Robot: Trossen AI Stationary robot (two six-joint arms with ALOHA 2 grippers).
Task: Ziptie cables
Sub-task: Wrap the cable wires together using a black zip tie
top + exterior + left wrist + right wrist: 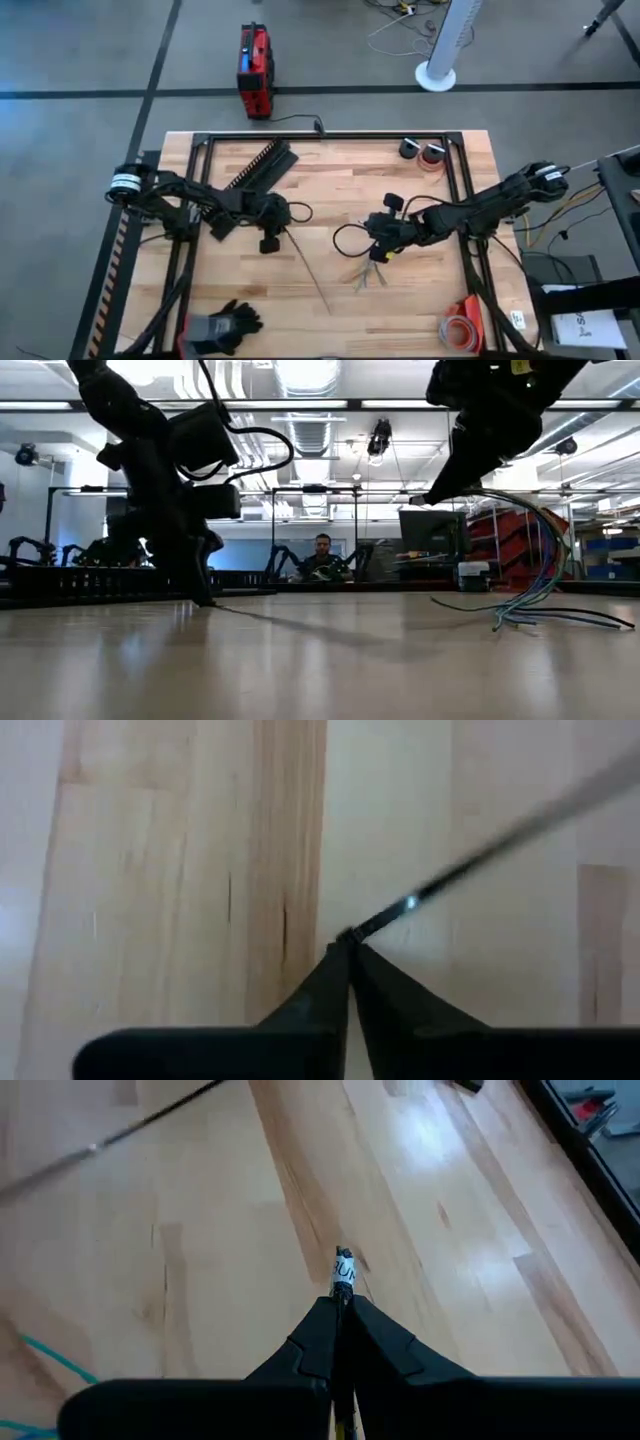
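Closest in, left gripper (348, 952) pinches shut on a thin dark zip tie (470, 860), its far end blurring out. Right gripper (340, 1295) clamps the cables (530, 595); they droop, fanned ends touching the table (400, 310), bundle top showing.

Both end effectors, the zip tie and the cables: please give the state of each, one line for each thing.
Left end effector: shut on the zip tie, low at the table.
Zip tie: one end gripped, the rest sticks out free above the wood.
Right end effector: shut on the cables, raised above the table.
Cables: held at one end, hanging, the fanned ends rest on the table.
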